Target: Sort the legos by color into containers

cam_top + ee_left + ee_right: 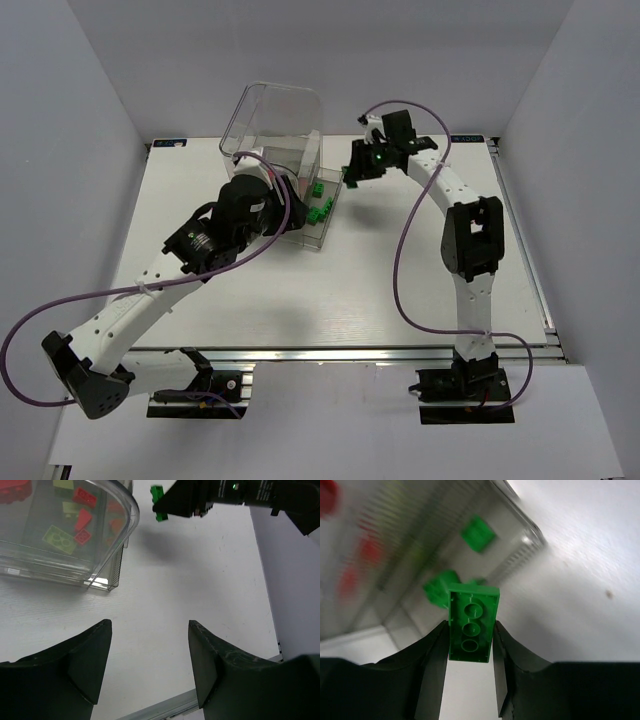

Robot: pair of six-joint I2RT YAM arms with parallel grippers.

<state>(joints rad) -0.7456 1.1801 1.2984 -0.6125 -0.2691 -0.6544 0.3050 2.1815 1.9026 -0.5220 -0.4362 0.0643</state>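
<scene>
we've got 1 green brick (471, 620) pinched tight in the right gripper (469, 635), hanging over the table (400, 290) just beside the clear box (272, 120) | open drawer (308, 242): at least 3 green bricks (318, 212) inside | through the box wall: roughly 4 red bricks (84, 519), 3 yellow-green bricks (59, 537) | left gripper (150, 630): jaws apart, holding nothing

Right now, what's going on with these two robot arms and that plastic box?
It's a lego sort by color. The right claw pinches a green brick in the air beside the clear box, close to the open tray where other green bricks already lie. The left claw is open and empty, above the table next to the box, which holds red bricks and yellow-green bricks.
</scene>
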